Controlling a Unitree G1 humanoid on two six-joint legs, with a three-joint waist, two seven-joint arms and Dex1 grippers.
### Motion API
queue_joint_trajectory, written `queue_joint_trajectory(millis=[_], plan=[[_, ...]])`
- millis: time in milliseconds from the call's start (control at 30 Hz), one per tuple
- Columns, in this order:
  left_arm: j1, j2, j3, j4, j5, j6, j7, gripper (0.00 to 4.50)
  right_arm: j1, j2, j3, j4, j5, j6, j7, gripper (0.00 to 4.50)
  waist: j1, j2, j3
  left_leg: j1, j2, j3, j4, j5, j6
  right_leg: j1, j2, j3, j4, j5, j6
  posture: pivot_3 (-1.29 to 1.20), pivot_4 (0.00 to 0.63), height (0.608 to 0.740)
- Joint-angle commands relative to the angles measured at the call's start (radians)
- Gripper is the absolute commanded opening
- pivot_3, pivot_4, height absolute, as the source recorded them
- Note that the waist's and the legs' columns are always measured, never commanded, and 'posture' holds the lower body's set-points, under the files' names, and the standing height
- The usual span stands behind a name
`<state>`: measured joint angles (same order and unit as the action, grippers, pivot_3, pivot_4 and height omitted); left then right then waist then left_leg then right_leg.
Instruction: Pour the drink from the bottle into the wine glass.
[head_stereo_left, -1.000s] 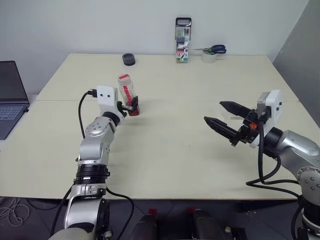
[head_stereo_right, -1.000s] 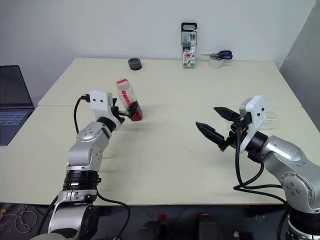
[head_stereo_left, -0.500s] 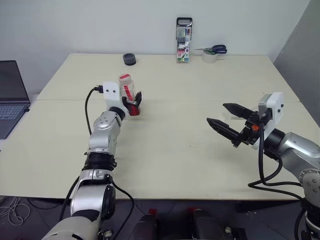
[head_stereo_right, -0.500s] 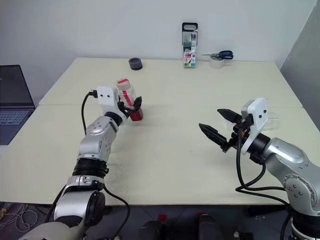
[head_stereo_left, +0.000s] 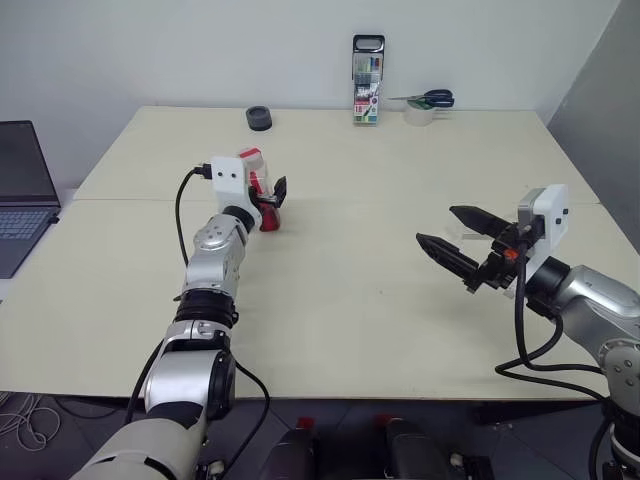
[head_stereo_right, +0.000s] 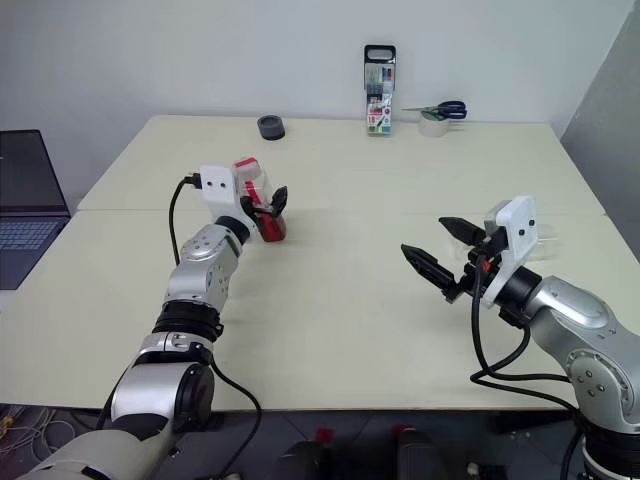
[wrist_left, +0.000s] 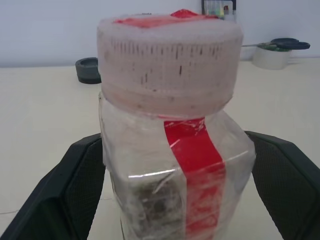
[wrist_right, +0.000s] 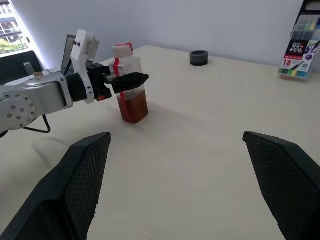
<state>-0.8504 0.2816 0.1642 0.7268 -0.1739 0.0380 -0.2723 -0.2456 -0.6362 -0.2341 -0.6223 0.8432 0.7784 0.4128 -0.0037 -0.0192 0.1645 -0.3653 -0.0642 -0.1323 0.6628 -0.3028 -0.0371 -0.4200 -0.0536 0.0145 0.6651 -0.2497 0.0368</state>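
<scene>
Left end effector (head_stereo_left: 268, 197) spread wide, straddling upright bottle (head_stereo_left: 262, 200) at worktop (head_stereo_left: 380, 170) ten o'clock. Right end effector (head_stereo_left: 446, 237) released, empty, four o'clock.

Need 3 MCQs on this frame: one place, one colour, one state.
1. Where is the bottle?
A. between the left gripper's fingers
B. beside the scissors
C. on the laptop

2. What colour is the drink?
A. green
B. reddish-brown
C. blue

3. How is the right gripper?
A. shut on the bottle
B. holding tape
C. open, empty

Answers:
1 A: the left gripper has a black finger on each side of the bottle.
2 B: amber-brown liquid fills the lower part.
3 C: its fingers are spread with nothing between.
</scene>
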Motion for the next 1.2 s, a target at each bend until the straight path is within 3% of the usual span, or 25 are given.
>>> queue_joint_trajectory(millis=[33,733,767,900,1067,1200], plan=[[-0.027,0.011,0.004,-0.008,0.008,-0.029,-0.004,4.45,-0.008,0.000,-0.015,-0.028,-0.004,-0.025,-0.004,4.50,0.000,0.000,0.000,0.000,0.000,0.000,0.000,0.000,0.000,0.000,0.000,0.000,0.000,0.000,0.000,0.00,0.150,0.740],[-0.020,0.006,0.005,-0.054,-0.002,-0.025,-0.004,4.45,0.004,0.013,-0.002,-0.031,-0.011,-0.035,-0.013,4.50,0.000,0.000,0.000,0.000,0.000,0.000,0.000,0.000,0.000,0.000,0.000,0.000,0.000,0.000,0.000,0.00,0.150,0.740],[-0.018,0.006,0.006,-0.058,-0.003,-0.025,-0.004,4.08,0.004,0.013,-0.002,-0.030,-0.011,-0.035,-0.012,4.50,0.000,0.000,0.000,0.000,0.000,0.000,0.000,0.000,0.000,0.000,0.000,0.000,0.000,0.000,0.000,0.00,0.150,0.740],[-0.012,0.010,0.014,-0.075,-0.008,-0.021,0.000,3.44,-0.002,0.011,-0.002,-0.026,-0.014,-0.033,-0.010,4.50,0.000,0.000,0.000,0.000,0.000,0.000,0.000,0.000,0.000,0.000,0.000,0.000,0.000,0.000,0.000,0.00,0.150,0.740],[0.005,0.016,0.019,-0.093,-0.011,-0.006,0.004,2.00,-0.012,0.013,0.003,-0.019,-0.020,-0.035,-0.010,4.50,0.000,0.000,0.000,0.000,0.000,0.000,0.000,0.000,0.000,0.000,0.000,0.000,0.000,0.000,0.000,0.00,0.150,0.740],[0.015,0.023,0.021,-0.107,-0.011,0.011,0.009,1.90,-0.014,0.018,0.008,-0.014,-0.029,-0.039,-0.010,4.50,-0.001,0.000,0.000,0.000,0.000,0.000,0.000,0.000,0.000,0.000,0.000,0.000,0.000,0.000,0.000,0.00,0.150,0.740]])
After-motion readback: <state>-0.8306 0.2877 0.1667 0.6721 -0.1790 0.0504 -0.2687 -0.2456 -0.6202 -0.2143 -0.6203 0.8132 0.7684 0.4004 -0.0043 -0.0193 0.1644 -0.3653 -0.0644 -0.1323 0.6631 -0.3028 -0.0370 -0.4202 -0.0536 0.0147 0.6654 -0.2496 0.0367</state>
